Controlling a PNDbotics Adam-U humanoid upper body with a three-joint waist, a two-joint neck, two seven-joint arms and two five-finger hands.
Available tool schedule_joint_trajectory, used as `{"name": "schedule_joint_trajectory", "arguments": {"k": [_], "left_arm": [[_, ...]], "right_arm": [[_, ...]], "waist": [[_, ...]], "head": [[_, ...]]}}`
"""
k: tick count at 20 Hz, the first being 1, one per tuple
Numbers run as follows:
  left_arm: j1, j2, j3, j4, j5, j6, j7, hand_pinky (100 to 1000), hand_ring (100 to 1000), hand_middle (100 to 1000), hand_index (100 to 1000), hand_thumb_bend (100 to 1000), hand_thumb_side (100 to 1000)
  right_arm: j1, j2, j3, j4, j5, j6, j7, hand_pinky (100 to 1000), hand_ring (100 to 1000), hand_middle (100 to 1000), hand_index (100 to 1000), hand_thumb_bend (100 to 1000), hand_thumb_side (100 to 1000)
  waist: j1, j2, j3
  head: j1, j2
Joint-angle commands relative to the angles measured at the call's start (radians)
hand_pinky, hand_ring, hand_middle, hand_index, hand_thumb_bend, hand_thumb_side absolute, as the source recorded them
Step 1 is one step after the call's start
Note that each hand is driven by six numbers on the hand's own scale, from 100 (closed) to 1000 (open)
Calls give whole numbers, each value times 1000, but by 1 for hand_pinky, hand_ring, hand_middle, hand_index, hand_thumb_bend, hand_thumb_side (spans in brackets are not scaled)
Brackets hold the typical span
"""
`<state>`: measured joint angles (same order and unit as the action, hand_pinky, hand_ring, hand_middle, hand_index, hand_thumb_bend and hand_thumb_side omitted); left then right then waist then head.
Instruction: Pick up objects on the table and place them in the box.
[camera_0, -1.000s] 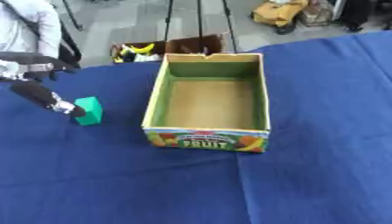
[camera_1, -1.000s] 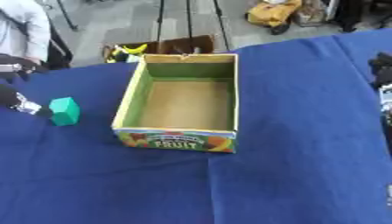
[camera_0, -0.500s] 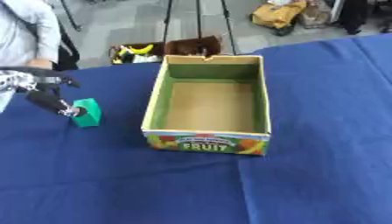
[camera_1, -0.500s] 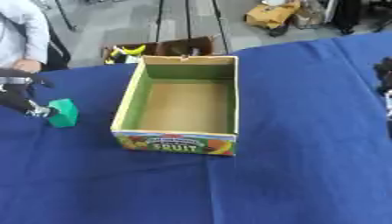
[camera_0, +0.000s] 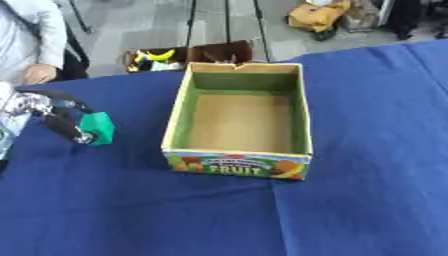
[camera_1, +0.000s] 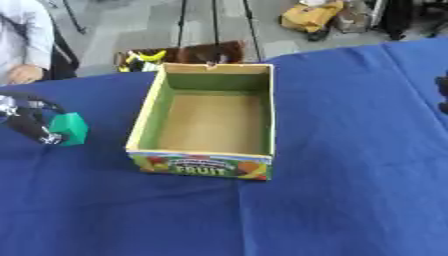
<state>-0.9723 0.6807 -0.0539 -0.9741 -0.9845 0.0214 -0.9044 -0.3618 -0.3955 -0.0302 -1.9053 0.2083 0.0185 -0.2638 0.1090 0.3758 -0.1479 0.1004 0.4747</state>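
- At the left edge of the table, the left hand (camera_0: 54, 116) has its fingers curled round the green block (camera_0: 96, 128), thumb arched over the top; a second ago the fingers were only touching its side, so the grasp has closed in that short time.
- The block looks a little tilted compared with a moment back, but it is still resting on the blue tablecloth (camera_0: 350, 200), and I cannot see a clear gap beneath it.
- It sits just beside the cardboard box (camera_0: 241, 120), to the box's left, and not touching its wall.
- The box itself has not moved: it stands open and empty, its brown floor bare, the fruit label facing the robot.
- The right hand (camera_1: 442, 92) shows only as a dark sliver at the right edge of the right eye view; whether its fingers are open or closed I cannot tell.
- My reading: the pick is not done yet, and nothing is in the box yet. The next move would be to lift the block, carry it rightward over the near wall and let go inside.
- The risk is the block slipping from between thumb and fingers on the way.
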Motion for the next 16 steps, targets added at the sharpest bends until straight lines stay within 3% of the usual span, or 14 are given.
{"name": "schedule_joint_trajectory", "arguments": {"k": [1,7,13,16], "left_arm": [[-24,25,10,3,-14,0,-3,779,839,1000,1000,384,536],[-25,14,19,14,-16,-1,0,713,809,962,1000,331,515],[-24,12,17,11,15,-13,26,720,822,986,1000,345,516],[-26,12,10,6,14,-16,16,719,815,951,1000,343,515]], "right_arm": [[-14,-21,-4,-11,-6,-1,4,865,904,824,915,100,1000],[-18,-19,-5,-13,-7,1,1,866,904,824,914,100,1000],[-18,-19,-7,-12,-10,5,0,866,904,823,914,100,1000],[-19,-18,-6,-13,-9,7,0,866,904,823,913,100,1000]], "waist": [[-4,-18,-2],[-5,-11,-10],[-4,-7,-9],[-4,-5,-10]], "head": [[12,-26],[18,-49],[5,-35],[5,-32]]}}
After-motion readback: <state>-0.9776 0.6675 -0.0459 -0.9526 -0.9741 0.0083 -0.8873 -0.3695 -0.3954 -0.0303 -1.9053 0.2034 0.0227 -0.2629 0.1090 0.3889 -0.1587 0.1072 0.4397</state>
